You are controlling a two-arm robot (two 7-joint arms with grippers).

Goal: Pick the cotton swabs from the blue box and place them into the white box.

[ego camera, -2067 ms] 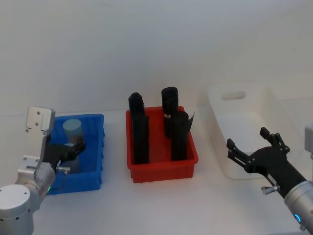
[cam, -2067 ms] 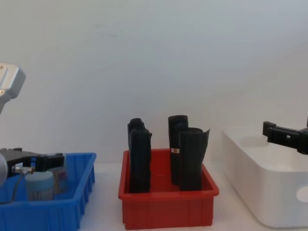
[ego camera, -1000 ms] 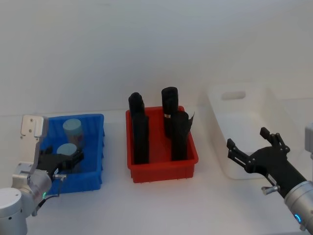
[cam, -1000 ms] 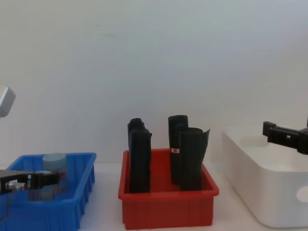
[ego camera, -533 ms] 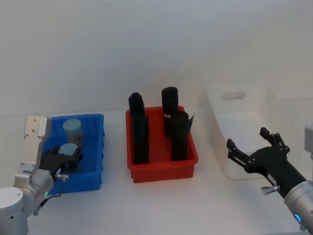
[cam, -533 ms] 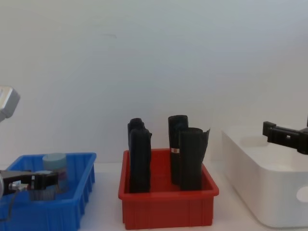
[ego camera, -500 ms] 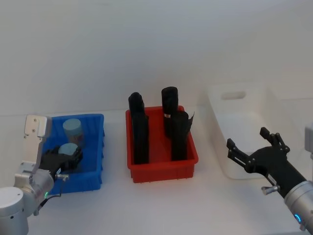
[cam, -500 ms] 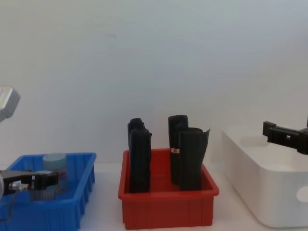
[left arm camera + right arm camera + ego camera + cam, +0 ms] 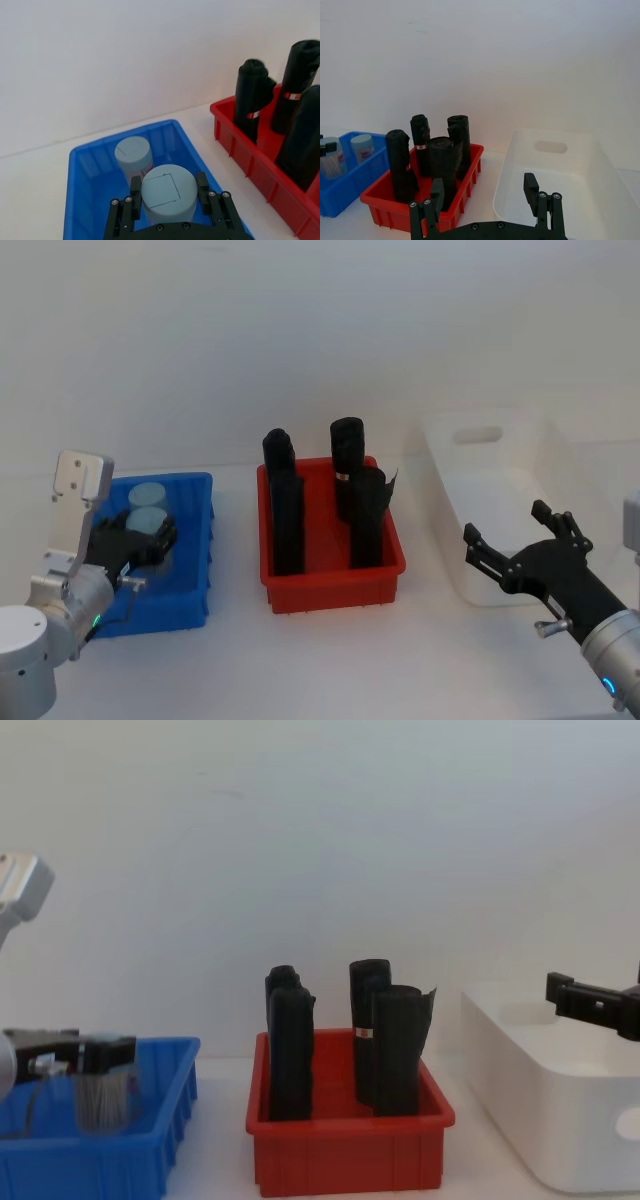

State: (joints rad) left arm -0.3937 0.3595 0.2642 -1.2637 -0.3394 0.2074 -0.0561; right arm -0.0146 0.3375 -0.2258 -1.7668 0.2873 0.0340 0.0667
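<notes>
Two cotton swab tubs with pale blue lids are at the blue box [image 9: 196, 570]. My left gripper [image 9: 140, 538] is shut on the nearer tub [image 9: 148, 521] and holds it raised inside the box. In the left wrist view its fingers [image 9: 135, 189] clamp both sides of that tub [image 9: 168, 192], and the second tub [image 9: 133, 155] stands behind on the box floor [image 9: 82, 200]. From the chest, the held tub [image 9: 105, 1100] hangs behind the blue rim [image 9: 100, 1165]. My right gripper [image 9: 515, 552] is open, hovering by the white box [image 9: 500, 490], which holds nothing.
A red bin [image 9: 330, 590] with tall black rolls [image 9: 286, 510] stands between the blue box and the white box. The right wrist view shows the white box [image 9: 555, 170] and the red bin [image 9: 385, 207] ahead.
My left gripper dropped into the blue box, closed on the nearer tub, and has now lifted it upward. The right arm has not moved.
</notes>
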